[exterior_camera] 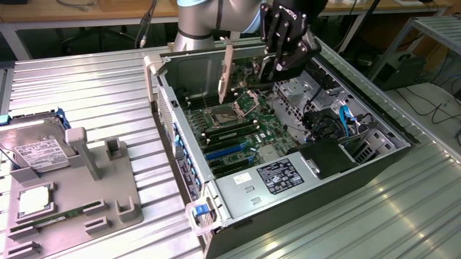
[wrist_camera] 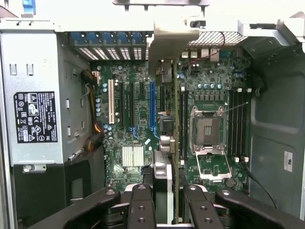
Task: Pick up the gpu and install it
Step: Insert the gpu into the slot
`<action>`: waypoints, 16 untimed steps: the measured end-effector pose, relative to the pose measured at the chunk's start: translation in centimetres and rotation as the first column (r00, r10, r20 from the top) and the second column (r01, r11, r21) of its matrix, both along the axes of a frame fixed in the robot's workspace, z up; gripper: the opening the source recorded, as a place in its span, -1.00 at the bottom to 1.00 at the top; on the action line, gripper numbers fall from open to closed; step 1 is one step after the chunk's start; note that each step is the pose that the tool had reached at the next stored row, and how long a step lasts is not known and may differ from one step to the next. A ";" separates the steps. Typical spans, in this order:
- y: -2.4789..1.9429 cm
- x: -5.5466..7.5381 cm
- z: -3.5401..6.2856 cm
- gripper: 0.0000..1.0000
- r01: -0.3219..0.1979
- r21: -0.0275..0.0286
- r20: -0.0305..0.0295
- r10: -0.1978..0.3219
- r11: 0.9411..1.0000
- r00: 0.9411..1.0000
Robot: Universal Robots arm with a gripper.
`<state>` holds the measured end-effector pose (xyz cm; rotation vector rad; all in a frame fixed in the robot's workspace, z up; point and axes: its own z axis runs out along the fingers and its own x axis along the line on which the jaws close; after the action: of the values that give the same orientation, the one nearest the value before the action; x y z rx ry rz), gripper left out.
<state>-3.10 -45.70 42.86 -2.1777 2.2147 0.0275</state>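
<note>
The gpu, a flat green circuit-board card with a silver metal end bracket, hangs edge-on, pinched between the fingers of my black gripper, over the green motherboard inside the open grey computer case.

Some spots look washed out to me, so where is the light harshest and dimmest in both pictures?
Wrist view: white glare beyond the computer case rim, the gpu bracket shining, the jaws dark. Exterior view: the ribbed metal table gleams, the case's inside is dimmer.
</note>
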 end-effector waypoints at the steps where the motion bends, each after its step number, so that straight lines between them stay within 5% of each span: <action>1: 0.01 -0.1 -0.17 -0.44 0.007 -0.001 0.000 -0.007 1.000 1.000; 11: 0.23 -0.3 -1.93 -0.44 0.040 -0.002 -0.001 -0.040 0.999 0.999; 16: 0.77 -0.7 -2.43 -0.44 0.039 -0.002 -0.002 -0.039 0.999 0.999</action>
<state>-3.78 -44.93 40.43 -2.1365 2.2586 0.0267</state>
